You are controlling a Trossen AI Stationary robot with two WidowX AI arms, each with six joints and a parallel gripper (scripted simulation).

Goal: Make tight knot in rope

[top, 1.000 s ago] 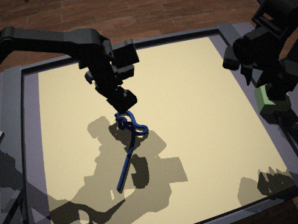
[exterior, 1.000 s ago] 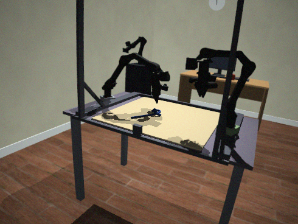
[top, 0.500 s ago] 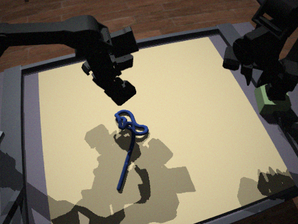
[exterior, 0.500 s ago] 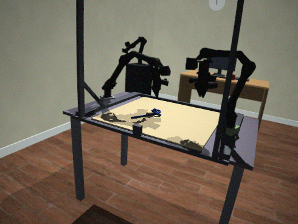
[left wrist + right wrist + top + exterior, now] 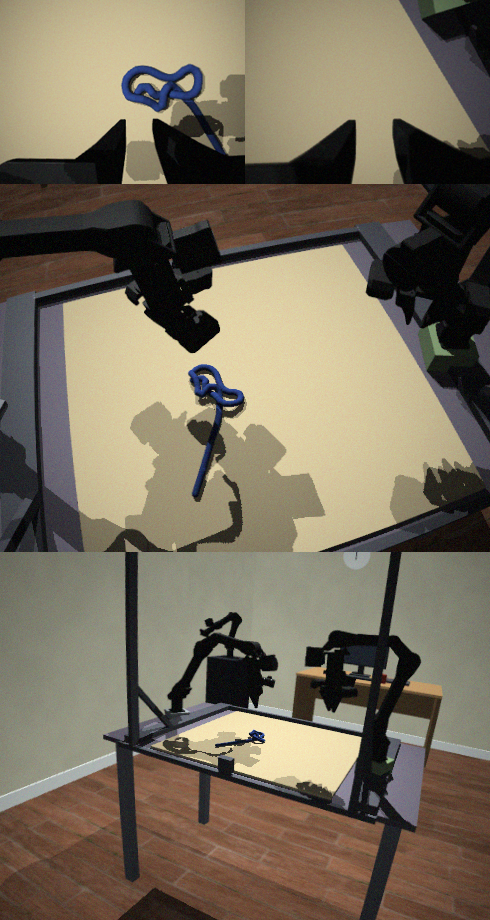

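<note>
While the left gripper (image 5: 197, 334) (image 5: 256, 706) (image 5: 139, 124) points down above the cream mat (image 5: 300, 334) (image 5: 300, 752) (image 5: 62, 41) (image 5: 327, 62), its fingers stand slightly open, separated by a narrow gap and apart from the rope (image 5: 201, 464) (image 5: 232, 742) (image 5: 144, 69). The left arm (image 5: 75, 234) (image 5: 191, 669) extends inward, bending down at the wrist. The right gripper (image 5: 407, 321) (image 5: 332, 710) (image 5: 374, 126) also points down, narrowly open and holding nothing. The right arm (image 5: 455, 259) (image 5: 407, 662) rises, bends at the elbow and reaches inward. The rope lies on the mat, looped and crossed at one end, straight at the other. Knot tightness cannot be determined.
</note>
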